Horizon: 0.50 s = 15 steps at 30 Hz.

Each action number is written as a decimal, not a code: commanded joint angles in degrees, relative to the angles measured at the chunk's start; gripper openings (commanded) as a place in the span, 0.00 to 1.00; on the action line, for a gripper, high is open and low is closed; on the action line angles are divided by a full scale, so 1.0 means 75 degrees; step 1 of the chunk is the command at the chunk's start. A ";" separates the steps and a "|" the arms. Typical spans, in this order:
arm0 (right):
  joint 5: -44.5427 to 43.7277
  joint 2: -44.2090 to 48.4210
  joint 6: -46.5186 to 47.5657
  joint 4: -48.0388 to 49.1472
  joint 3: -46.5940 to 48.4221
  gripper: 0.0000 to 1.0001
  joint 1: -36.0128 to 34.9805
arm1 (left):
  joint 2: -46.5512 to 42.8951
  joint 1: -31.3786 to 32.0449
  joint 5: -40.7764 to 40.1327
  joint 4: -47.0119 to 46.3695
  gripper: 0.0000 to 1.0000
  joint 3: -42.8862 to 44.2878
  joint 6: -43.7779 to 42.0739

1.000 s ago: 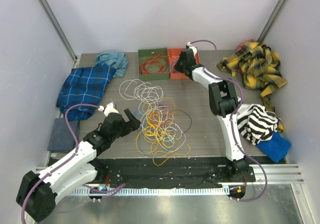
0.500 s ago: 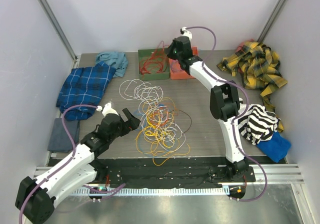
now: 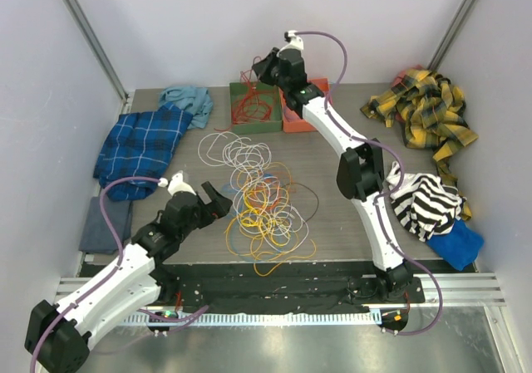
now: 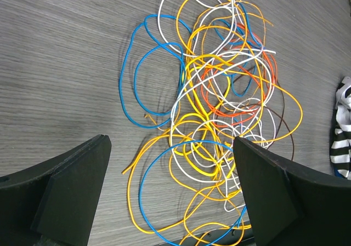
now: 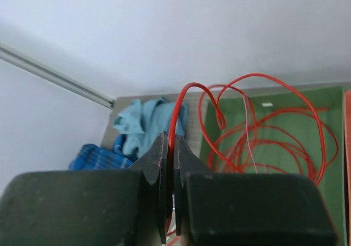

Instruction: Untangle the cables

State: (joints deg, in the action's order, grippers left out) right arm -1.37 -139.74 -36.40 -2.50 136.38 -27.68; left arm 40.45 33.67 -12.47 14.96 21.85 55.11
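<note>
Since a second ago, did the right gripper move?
Yes. The right gripper, shut on the red cable, has gone from beside the orange tray toward the back wall and leftward, now over the green tray's far edge.

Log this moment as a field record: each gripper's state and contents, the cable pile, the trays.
left gripper: open, empty, at the pile's near-left edge
right gripper: shut on the red cable, held above the green tray
red cable: pinched between the fingers, the rest coiled in the green tray
cable pile: yellow, orange, white and blue wires, tangled
green tray: far side, holds red cable loops
orange tray: right of the green tray, partly hidden by the right arm
</note>
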 commanded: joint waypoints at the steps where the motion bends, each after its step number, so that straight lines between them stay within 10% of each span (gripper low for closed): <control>1: -0.0064 -0.0328 -0.0057 -0.0205 0.0063 0.01 0.0011 | -0.0143 -0.0001 -0.0189 -0.0026 1.00 -0.0065 -0.0083; 5: -0.0274 -0.0469 0.0259 -0.0392 -0.0089 0.01 0.0000 | -0.0119 -0.0001 -0.0177 -0.0038 1.00 -0.0065 -0.0083; 8: -0.0321 -0.0434 0.0494 -0.0510 -0.0230 0.43 0.0011 | -0.0108 -0.0001 -0.0189 -0.0014 1.00 -0.0065 -0.0071; 15: -0.1141 0.0279 0.0998 -0.0710 -0.0639 0.81 -0.0094 | -0.0108 -0.0001 -0.0212 -0.0049 1.00 0.0005 -0.0048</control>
State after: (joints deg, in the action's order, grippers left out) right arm -5.28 -144.90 -32.03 -8.97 132.99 -27.70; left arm 39.99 33.67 -12.60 15.29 21.37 55.11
